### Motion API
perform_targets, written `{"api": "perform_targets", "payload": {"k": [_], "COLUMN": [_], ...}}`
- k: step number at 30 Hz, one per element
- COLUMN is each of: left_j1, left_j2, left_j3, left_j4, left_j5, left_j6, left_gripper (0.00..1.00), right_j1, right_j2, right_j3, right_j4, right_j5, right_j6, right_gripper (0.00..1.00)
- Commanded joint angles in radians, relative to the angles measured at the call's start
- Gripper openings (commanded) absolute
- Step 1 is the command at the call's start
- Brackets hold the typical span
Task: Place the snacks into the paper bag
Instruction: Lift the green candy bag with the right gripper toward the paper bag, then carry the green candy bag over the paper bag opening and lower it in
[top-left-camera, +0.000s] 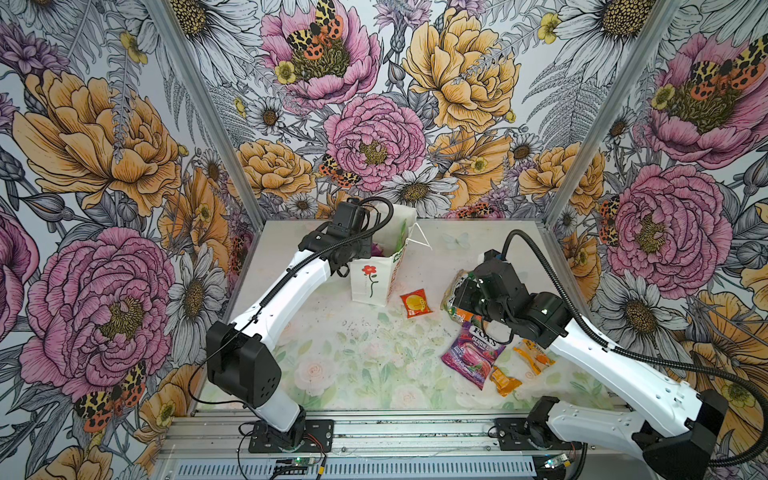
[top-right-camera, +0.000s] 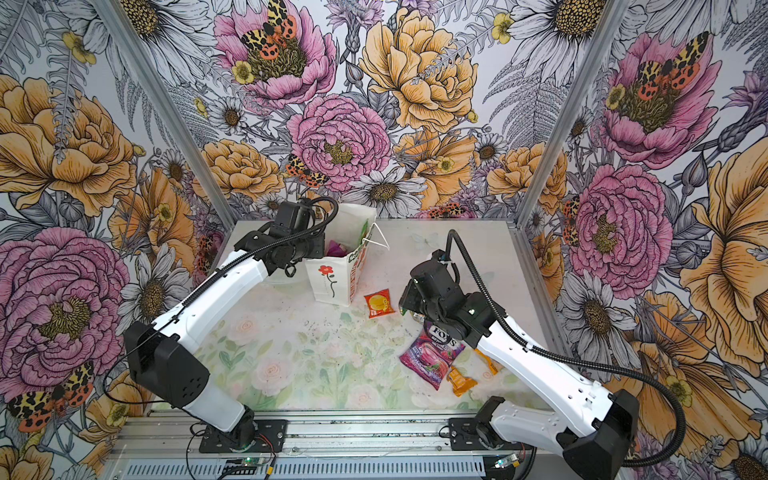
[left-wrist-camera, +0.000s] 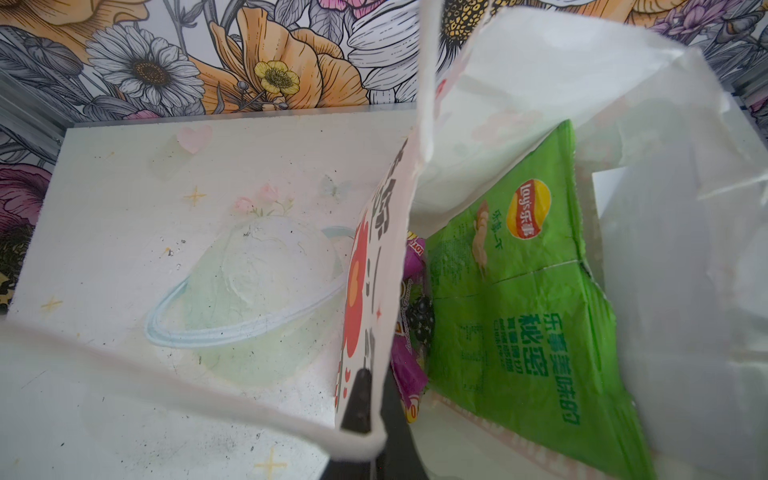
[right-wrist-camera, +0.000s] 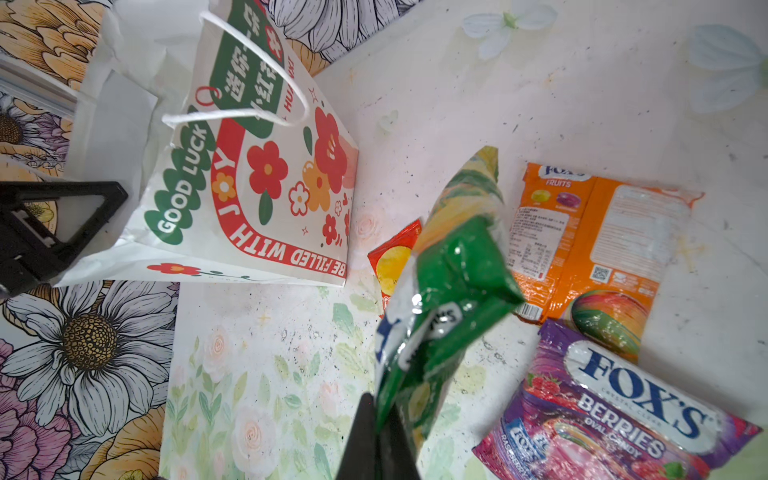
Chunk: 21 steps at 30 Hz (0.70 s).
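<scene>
Right wrist view has the right gripper (right-wrist-camera: 380, 424) pinched on the green-yellow packet (right-wrist-camera: 449, 266), dangling crumpled above the counter (right-wrist-camera: 457, 83), right of the paper bag (right-wrist-camera: 249, 187) standing far centre. Held by one end, it may snag the bag's rim or cord handle (right-wrist-camera: 183, 118) and tip it. The left gripper (left-wrist-camera: 368, 399) is clamped on the bag's wall; a tug could tear the paper. Counter is pale, flower-printed, scuffed; bold floral wallpaper (top-left-camera: 104, 166) encloses three sides.

Our left arm (top-left-camera: 291, 286) reaches toward the back, left gripper (left-wrist-camera: 376, 399) pinched shut. Our right arm (top-left-camera: 631, 374) angles inward, right gripper (right-wrist-camera: 380, 415) likewise clamped.
</scene>
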Motion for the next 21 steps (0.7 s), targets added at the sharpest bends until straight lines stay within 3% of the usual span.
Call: {"api": "perform_targets", "payload": {"k": [1,11,21], "left_j1": [-0.019,-0.083,-0.086], "left_j2": [-0.05,-0.072,-0.105], "left_j3": [0.028,0.02,0.01], "left_j4": [0.023,0.037,0.054], "left_j5": [-0.036,-0.079,-0.046], "left_j6": [0.036,0.093,0.089], "left_gripper": [0.0,0.0,0.0], "right_j1": [-0.023,-0.093,-0.157], "right_j2": [-0.035,-0.027,0.015], "right_j3": [0.062,0.142,0.269], "right_j4": [0.002,-0.011,-0.021], "right_j5": [0.034,0.059,0.047], "right_j6": [-0.058,-0.133,-0.197], "right_gripper": [0.0,0.0,0.0]}}
